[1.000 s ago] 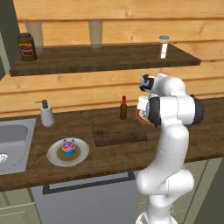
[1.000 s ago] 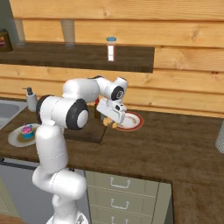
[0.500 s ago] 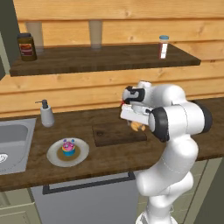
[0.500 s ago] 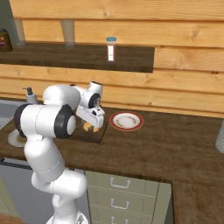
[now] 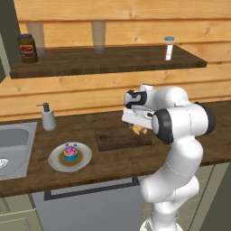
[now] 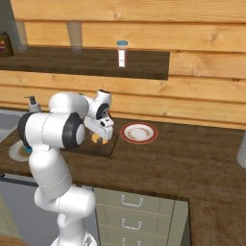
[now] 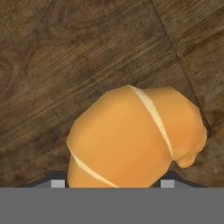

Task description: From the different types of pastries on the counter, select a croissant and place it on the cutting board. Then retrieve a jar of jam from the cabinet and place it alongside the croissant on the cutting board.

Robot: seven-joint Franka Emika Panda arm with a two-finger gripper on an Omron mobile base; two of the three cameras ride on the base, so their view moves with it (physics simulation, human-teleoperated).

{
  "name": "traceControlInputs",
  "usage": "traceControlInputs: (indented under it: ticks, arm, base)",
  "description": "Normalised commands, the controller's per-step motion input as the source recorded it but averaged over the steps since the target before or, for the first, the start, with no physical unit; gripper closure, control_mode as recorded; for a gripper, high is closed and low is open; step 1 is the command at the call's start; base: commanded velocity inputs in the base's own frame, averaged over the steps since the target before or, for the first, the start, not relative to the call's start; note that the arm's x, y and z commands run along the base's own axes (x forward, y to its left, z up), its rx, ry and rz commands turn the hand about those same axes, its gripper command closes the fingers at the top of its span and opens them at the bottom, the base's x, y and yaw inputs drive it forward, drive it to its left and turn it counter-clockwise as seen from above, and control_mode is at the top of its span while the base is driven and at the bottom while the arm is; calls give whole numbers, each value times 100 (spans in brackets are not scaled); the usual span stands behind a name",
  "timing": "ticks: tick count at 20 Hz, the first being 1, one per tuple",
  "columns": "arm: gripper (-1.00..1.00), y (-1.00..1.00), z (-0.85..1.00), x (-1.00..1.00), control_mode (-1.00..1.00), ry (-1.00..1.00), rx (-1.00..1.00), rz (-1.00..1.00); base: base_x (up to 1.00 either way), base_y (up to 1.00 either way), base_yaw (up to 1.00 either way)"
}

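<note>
One small golden-brown crescent croissant (image 7: 135,140) is pinched in the two-finger gripper (image 5: 136,128), held above the right end of the flat dark brown wooden cutting board (image 5: 115,137), which lies directly below.

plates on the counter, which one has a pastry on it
The grey plate near the sink: it holds the cupcake. The red-rimmed plate right of the board holds no pastry.
</note>
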Motion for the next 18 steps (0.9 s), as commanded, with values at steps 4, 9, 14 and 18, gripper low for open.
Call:
traceControlInputs:
  ticks: [4,9,14,18]
  arm:
    - [100,0,-4,1,-100,0,0,0]
    - [100,0,-8,2,-100,0,0,0]
    - [-100,0,0,1,-100,0,0,0]
    - [-100,0,0,1,-100,1,0,0]
  base:
    - [0,0,0]
    - [0,0,0]
    - [0,0,0]
    - [0,0,0]
